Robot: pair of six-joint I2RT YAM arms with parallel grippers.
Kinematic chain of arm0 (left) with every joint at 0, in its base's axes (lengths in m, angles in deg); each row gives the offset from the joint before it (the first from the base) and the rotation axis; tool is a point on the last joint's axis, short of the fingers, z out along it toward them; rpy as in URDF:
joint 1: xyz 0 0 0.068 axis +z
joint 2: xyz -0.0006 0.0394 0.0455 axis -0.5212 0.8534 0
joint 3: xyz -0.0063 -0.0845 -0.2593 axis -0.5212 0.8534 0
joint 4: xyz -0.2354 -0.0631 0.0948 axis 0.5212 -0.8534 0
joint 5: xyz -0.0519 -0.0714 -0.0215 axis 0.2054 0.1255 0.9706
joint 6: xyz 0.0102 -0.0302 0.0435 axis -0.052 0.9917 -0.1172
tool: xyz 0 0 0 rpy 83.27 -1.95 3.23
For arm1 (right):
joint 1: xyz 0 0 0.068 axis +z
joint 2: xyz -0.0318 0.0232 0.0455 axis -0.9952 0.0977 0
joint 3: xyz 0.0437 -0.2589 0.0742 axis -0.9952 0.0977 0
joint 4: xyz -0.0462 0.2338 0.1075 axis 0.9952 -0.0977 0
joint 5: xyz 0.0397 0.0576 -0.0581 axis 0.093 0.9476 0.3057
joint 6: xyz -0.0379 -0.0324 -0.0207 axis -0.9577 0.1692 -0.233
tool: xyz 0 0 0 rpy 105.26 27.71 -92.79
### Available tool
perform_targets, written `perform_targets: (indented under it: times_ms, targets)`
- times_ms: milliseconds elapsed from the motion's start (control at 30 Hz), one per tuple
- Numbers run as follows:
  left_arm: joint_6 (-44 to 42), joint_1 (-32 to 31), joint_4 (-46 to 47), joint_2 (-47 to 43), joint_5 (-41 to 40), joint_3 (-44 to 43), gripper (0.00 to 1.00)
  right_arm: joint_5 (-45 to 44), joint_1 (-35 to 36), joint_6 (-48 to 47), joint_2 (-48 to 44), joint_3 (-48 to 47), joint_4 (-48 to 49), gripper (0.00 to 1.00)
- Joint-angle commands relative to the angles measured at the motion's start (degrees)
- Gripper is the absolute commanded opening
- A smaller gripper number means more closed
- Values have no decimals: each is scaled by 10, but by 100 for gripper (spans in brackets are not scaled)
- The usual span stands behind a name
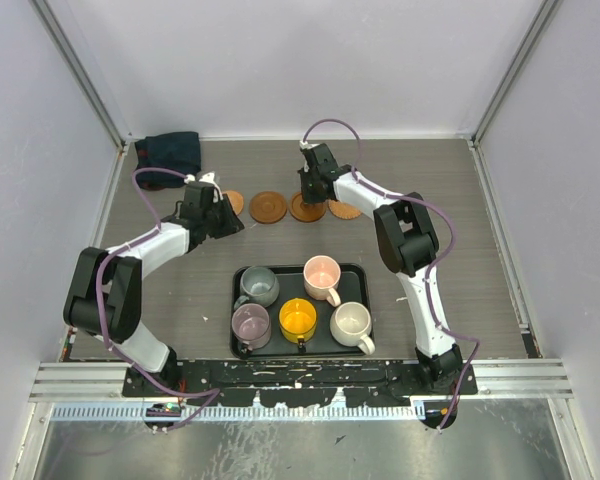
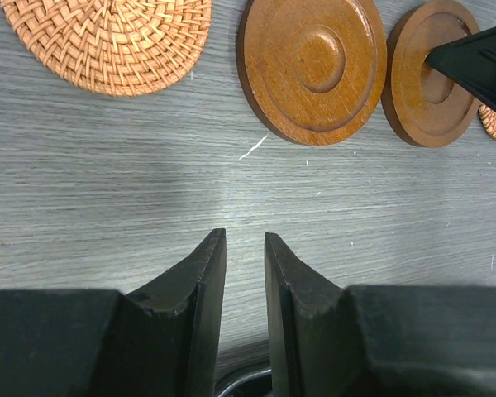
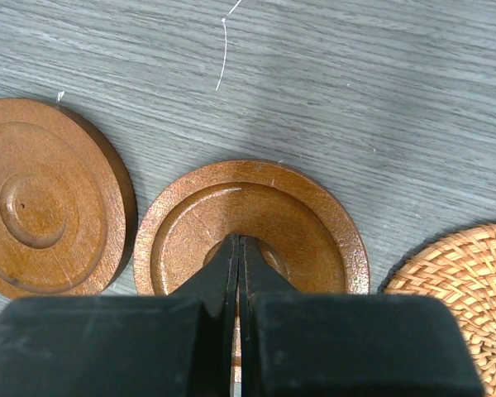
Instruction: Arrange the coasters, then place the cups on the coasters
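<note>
Four round coasters lie in a row at the back: a woven one [image 1: 234,203], two brown wooden ones [image 1: 268,207] [image 1: 307,209] and another woven one [image 1: 346,211]. My right gripper [image 1: 311,194] [image 3: 238,240] is shut, with its tips resting on the middle of the right-hand wooden coaster [image 3: 310,223]. My left gripper [image 1: 224,221] [image 2: 245,236] hangs open and holds nothing, just short of the left woven coaster [image 2: 107,37] and the left wooden coaster [image 2: 312,66]. Grey-green [image 1: 259,286], pink [image 1: 322,275], mauve [image 1: 250,325], yellow-orange [image 1: 297,320] and cream [image 1: 351,323] cups stand on the tray.
The black rectangular tray [image 1: 288,281] sits near the front between the two arms. A dark blue cloth [image 1: 170,152] lies bunched in the far left corner. White walls with metal rails close in the table on three sides.
</note>
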Motion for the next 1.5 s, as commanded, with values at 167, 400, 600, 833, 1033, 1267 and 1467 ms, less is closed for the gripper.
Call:
perform_targets:
  times_ms: [167, 400, 600, 833, 1033, 1267, 1467]
  targets:
    - [-4, 4, 23, 0, -6, -18, 27, 11, 2, -10, -46, -4, 23, 1]
    - [-8, 4, 24, -5, 1, -32, 27, 21, 3, -13, -108, 6, 34, 1]
    - [-13, 4, 31, 9, 9, -51, 27, 11, 10, -11, -195, 81, 67, 1]
    - [-18, 0, 36, 62, 58, -96, 37, -31, 10, -7, -309, 216, 109, 7]
    - [-32, -21, 25, 107, 49, -134, 58, -69, 10, -8, -412, 316, 131, 19]
    - [-44, -37, -11, 153, 37, -183, 68, -101, 10, -3, -523, 391, 145, 31]
    - [-51, -41, -6, 160, 37, -186, 63, -145, 10, 3, -593, 443, 150, 31]
